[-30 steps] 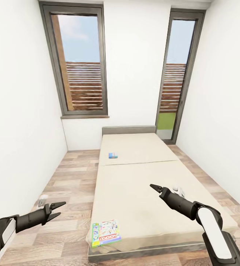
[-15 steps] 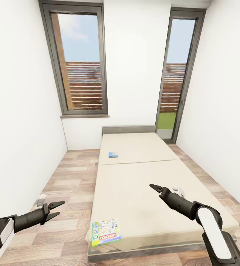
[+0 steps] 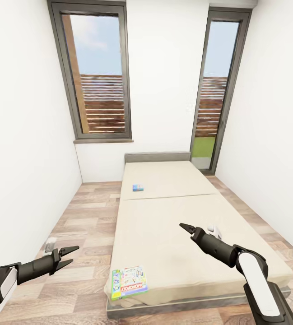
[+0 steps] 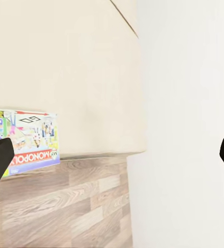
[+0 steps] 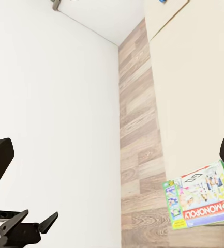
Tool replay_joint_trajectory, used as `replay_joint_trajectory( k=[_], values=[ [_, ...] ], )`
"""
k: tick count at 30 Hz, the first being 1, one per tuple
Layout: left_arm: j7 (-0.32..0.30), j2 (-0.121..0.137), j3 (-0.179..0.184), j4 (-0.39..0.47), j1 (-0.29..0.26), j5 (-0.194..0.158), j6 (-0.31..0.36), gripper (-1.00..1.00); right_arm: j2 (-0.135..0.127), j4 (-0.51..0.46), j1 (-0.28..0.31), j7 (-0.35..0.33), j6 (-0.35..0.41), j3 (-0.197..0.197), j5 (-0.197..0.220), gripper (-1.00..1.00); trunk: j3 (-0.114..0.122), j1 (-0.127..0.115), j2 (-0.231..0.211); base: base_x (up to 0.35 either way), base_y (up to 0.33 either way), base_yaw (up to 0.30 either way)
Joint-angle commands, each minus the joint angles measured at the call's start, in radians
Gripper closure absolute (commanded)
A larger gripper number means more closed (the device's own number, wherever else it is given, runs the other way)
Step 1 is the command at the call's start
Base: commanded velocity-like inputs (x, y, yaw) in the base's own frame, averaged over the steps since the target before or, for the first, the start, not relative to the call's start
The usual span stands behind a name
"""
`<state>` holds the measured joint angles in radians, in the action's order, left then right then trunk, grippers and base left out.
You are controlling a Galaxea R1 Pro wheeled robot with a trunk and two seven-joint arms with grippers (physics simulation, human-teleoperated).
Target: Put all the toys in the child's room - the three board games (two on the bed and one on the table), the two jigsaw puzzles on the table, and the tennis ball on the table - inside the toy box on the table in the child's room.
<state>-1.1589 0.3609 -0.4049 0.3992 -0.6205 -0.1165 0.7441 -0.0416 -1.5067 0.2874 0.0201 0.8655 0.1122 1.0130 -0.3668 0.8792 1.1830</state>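
White, green-edged Monopoly board game box (image 3: 129,283) lies flat at the near left corner of the beige-mattressed bed (image 3: 178,253); a small blue box (image 3: 138,187) sits farther up. Left gripper (image 3: 69,254) hangs over the wood floor and right gripper (image 3: 185,227) over the mattress, both with fingers apart.

Right gripper (image 3: 188,227) shifted slightly left over the bed (image 3: 173,225); left gripper (image 3: 69,253) stayed in about the same place.

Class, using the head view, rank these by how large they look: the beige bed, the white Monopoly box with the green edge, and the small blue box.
1. Beige bed, by far the largest.
2. White Monopoly box with green edge.
3. Small blue box; it lies farther from the camera, so its true size against the Monopoly box is unsure.
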Motion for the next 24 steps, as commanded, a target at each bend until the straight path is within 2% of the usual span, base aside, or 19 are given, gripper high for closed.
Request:
replay_joint_trajectory(
  k=[1, 10, 12, 15, 18, 21, 24],
  values=[
    [-0.002, 0.000, -0.002, 0.000, -0.001, -0.001, 0.008, -1.00, 0.000, -0.001, 0.001, 0.002, 0.005, 0.001, 0.003, -1.00, -0.004, 0.004, 0.008, 0.000, 0.000, 0.000],
    [0.003, 0.000, -0.002, 0.000, -0.001, -0.001, 0.007, -1.00, 0.002, -0.054, 0.001, 0.001, 0.010, -0.001, 0.004, -1.00, -0.033, 0.038, 0.071, 0.000, 0.000, 0.000],
    [0.002, 0.000, -0.002, 0.000, -0.001, -0.001, 0.007, -1.00, 0.003, -0.064, 0.003, -0.013, 0.010, -0.013, 0.004, -1.00, -0.039, 0.046, 0.085, 0.000, 0.000, 0.000],
    [0.002, 0.000, -0.002, 0.000, -0.001, -0.001, 0.006, -1.00, 0.002, -0.071, 0.003, -0.063, 0.011, -0.051, 0.003, -1.00, -0.048, 0.058, 0.106, 0.000, 0.000, 0.000],
    [0.003, 0.000, -0.002, 0.000, -0.001, -0.001, 0.005, -1.00, 0.002, -0.075, 0.004, -0.162, 0.016, -0.097, 0.003, -1.00, -0.058, 0.069, 0.127, 0.000, 0.000, 0.000],
    [0.003, 0.000, -0.002, 0.000, -0.001, -0.001, 0.004, -1.00, 0.004, -0.076, 0.004, -0.233, 0.031, -0.123, 0.003, -1.00, -0.067, 0.081, 0.148, 0.000, 0.000, 0.000],
    [0.003, 0.000, -0.002, 0.000, -0.001, 0.000, 0.003, -1.00, 0.004, -0.076, 0.004, -0.263, 0.041, -0.132, 0.003, -1.00, -0.076, 0.092, 0.169, 0.000, 0.000, 0.000]
  ],
)
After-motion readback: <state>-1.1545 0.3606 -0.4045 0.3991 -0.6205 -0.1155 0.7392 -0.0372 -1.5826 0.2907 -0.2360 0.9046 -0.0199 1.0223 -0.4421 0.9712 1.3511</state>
